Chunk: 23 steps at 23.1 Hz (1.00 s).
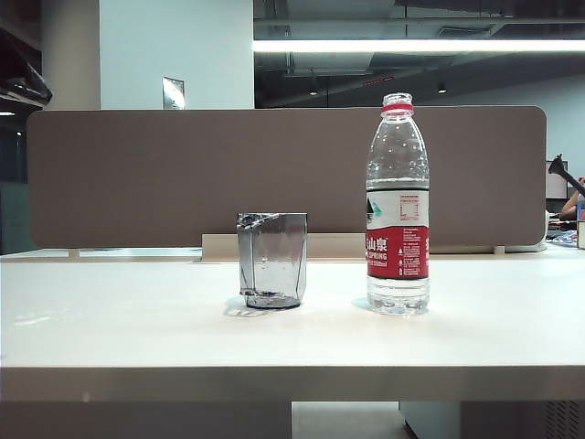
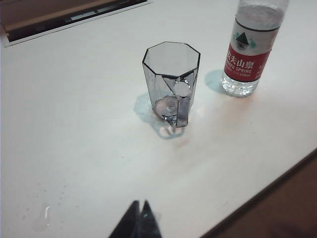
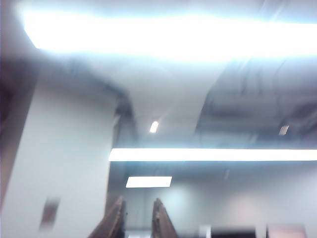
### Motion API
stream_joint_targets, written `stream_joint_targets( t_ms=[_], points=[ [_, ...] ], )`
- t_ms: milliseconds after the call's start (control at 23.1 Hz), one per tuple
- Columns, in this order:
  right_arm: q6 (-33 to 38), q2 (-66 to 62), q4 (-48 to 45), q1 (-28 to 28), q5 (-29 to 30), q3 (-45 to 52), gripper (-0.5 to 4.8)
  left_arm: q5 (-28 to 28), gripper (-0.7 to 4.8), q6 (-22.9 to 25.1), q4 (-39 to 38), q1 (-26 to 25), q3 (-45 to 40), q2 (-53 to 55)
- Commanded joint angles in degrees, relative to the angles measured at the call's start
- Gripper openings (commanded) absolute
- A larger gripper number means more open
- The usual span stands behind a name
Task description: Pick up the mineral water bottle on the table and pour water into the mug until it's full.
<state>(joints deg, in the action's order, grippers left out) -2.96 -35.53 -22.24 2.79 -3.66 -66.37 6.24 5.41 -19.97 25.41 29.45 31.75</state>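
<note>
My right end effector aims up at the ceiling, fingers slightly parted and empty; the left end effector looks pinched closed, near the bench edge. The bottle stands upright, uncapped, on my right side beside the mug, so the right arm is better placed

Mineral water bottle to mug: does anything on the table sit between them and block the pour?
Nothing visible does. The mineral water bottle stands upright beside the mug, apart from it, with only bare table between. Neither gripper is near either one: the left gripper hangs above the table, and the right gripper points at the ceiling.
</note>
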Motion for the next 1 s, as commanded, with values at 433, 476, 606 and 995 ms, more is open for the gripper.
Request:
stream_joint_targets(
  t_ms=[433,476,606,995],
  points=[
    [6.6,-48.8,8.8,-2.6,-1.4,-26.9,0.39,0.0,-0.05,0.2,0.7,0.0,0.2,0.0],
    [6.6,-51.9,11.1,-2.6,-1.4,-26.0,0.39,0.0,-0.05,0.2,0.7,0.0,0.2,0.0],
    [10.7,-56.5,10.2,-2.4,-4.7,-19.8,0.4,0.0,-0.05,0.2,0.7,0.0,0.2,0.0],
    [13.2,-57.8,-24.7,-1.0,-7.0,17.4,0.4,0.0,-0.05,0.2,0.8,0.0,0.2,0.0]
  ],
)
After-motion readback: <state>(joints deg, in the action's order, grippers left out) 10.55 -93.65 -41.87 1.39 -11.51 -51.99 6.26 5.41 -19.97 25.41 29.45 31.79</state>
